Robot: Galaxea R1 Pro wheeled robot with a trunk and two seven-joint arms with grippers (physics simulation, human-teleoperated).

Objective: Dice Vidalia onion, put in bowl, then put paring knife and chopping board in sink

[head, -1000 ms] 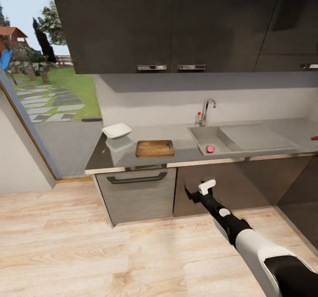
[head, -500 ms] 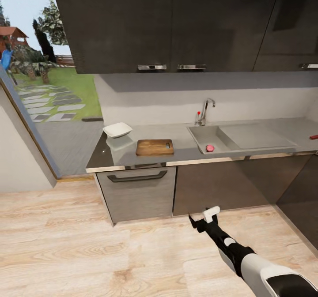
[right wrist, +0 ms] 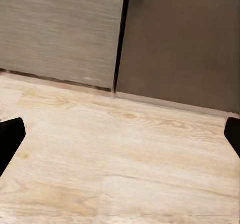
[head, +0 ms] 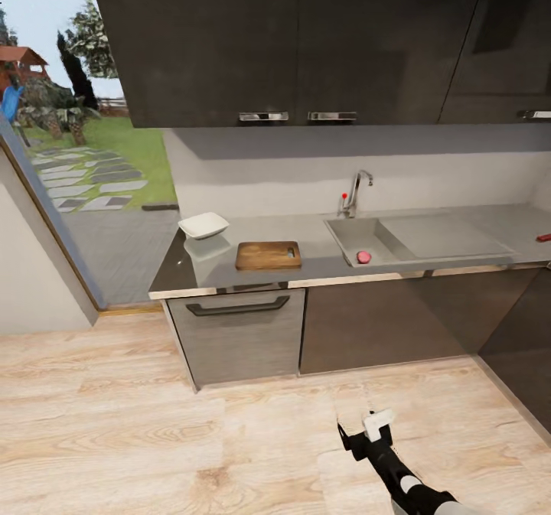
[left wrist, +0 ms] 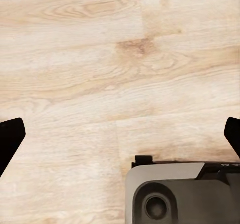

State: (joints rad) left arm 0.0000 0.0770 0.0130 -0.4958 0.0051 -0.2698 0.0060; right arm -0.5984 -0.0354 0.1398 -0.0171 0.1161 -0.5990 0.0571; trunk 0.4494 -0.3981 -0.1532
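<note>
Onion seated in sink: judged light, firm, rounded, prone to rolling; grip advised across widest part. Both grippers' fingers spread wide, nothing held.

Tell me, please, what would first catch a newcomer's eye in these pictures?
The pinkish Vidalia onion lies in the sink basin under the chrome tap. To its left on the grey countertop lies the wooden chopping board, then the white bowl. The right gripper hangs low over the floor.

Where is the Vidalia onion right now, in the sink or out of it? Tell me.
In. The Vidalia onion lies on the basin floor of the sink, near its front wall; the chopping board is bare.
</note>
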